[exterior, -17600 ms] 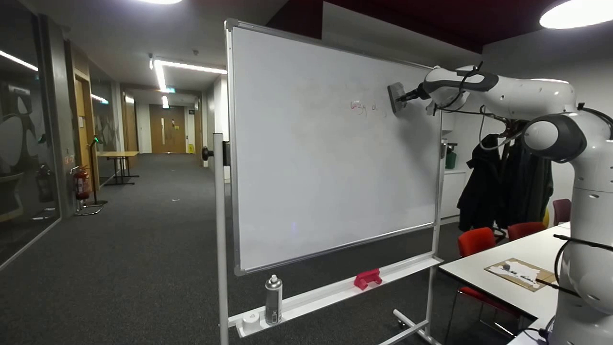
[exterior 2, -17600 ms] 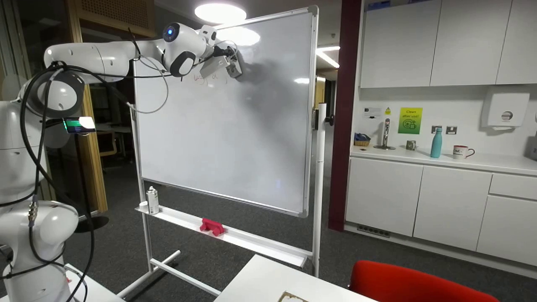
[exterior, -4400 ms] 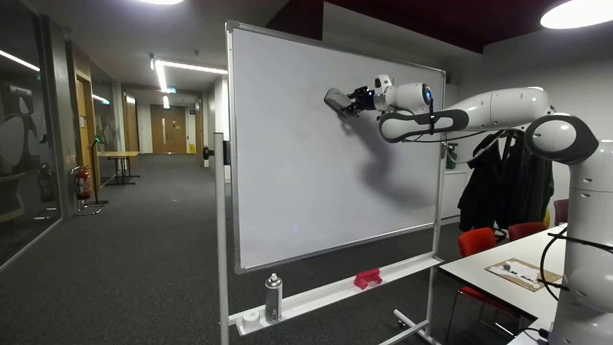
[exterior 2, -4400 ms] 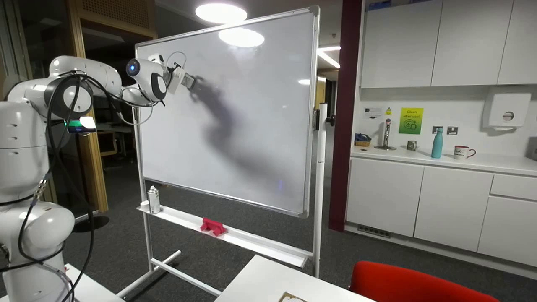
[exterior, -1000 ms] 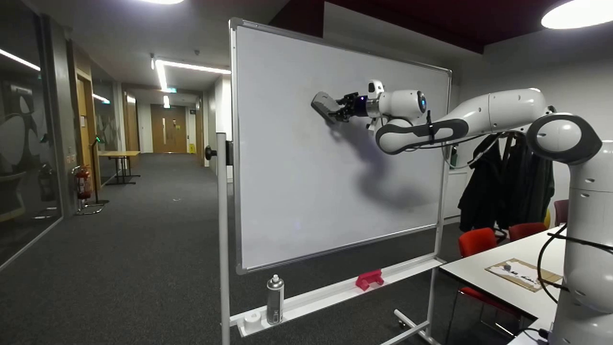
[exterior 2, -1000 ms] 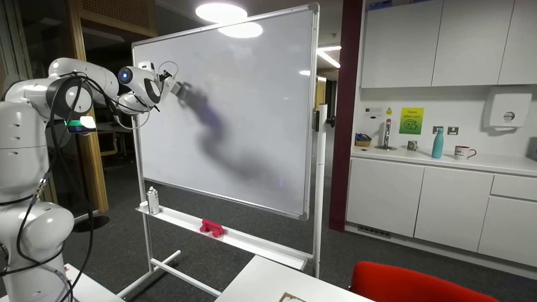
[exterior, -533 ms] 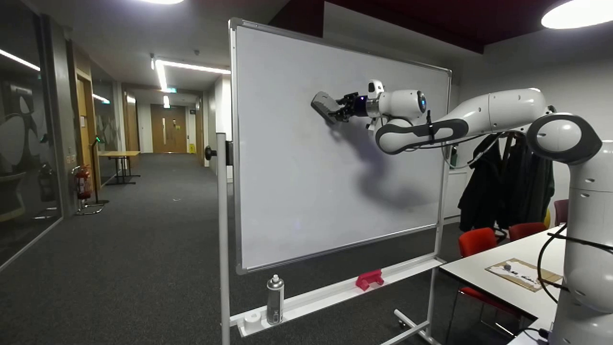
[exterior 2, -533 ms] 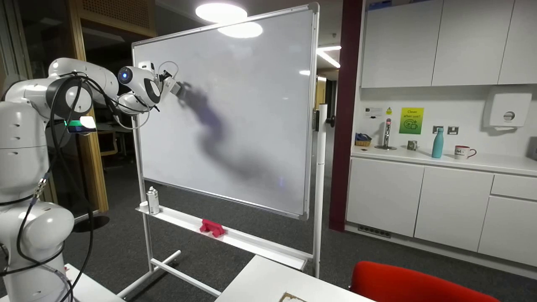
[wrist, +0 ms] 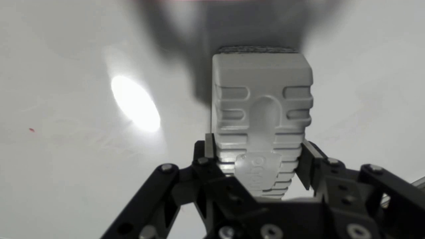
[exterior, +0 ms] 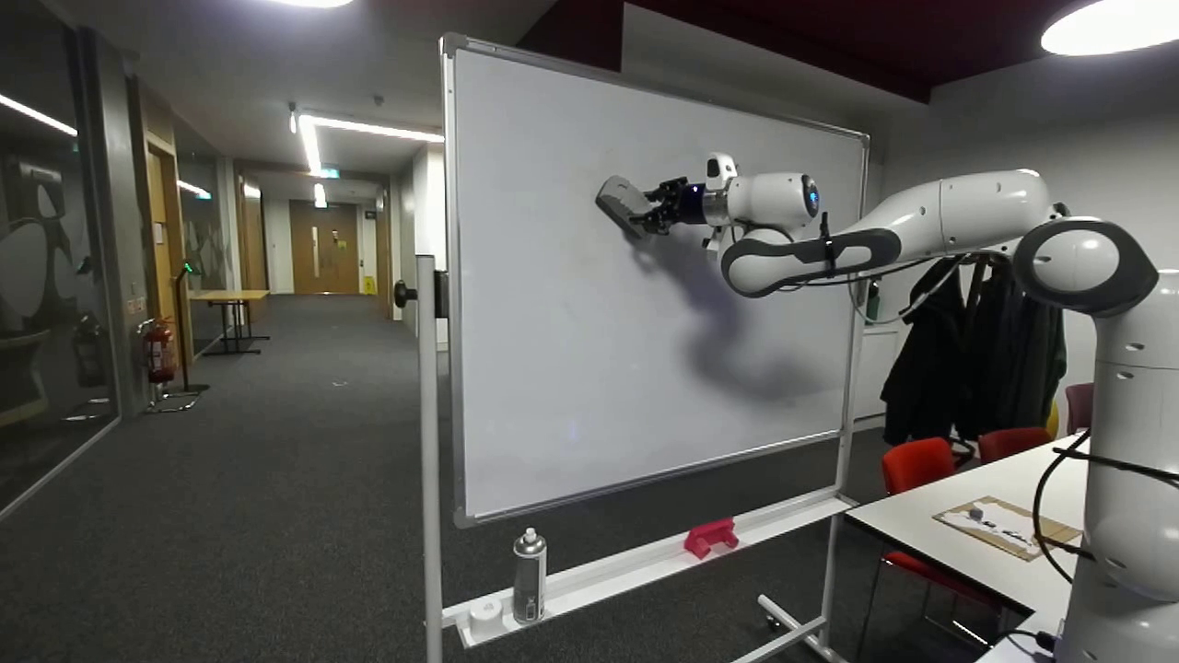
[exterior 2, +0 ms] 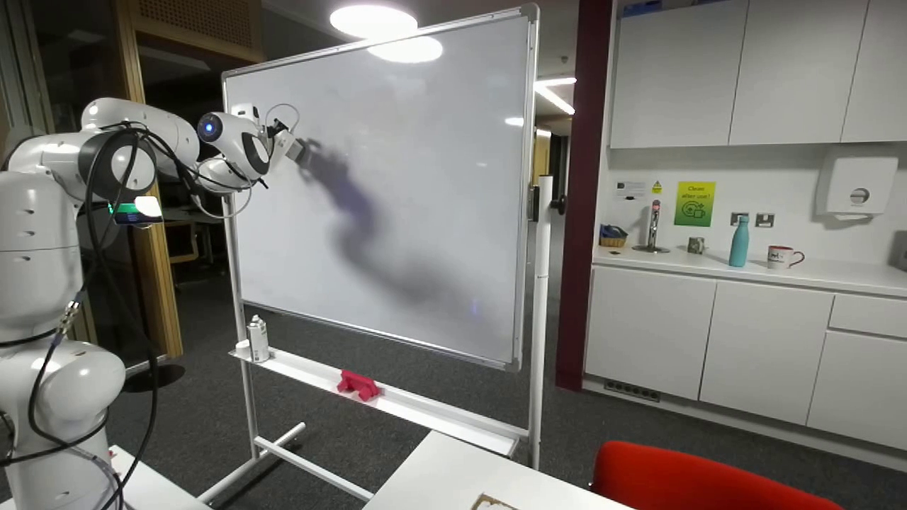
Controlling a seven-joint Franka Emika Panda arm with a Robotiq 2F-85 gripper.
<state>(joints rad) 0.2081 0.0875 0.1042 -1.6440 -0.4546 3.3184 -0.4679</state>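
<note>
- Grey eraser (wrist: 264,122): before the upper half of the whiteboard (exterior: 553,368).
- Gripper (wrist: 260,149): pinching the eraser by its sides.
- Spray can (exterior: 529,580), red object (exterior: 710,538): below the whiteboard.

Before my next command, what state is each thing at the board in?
Fingers: closed on the eraser
Eraser: gripped; contact with whiteboard unclear
Whiteboard: upright, bearing a small red speck
Spray can: upright on tray, apparently uncapped
White cylinder: resting beside the can
Red object: lying on the tray
</note>
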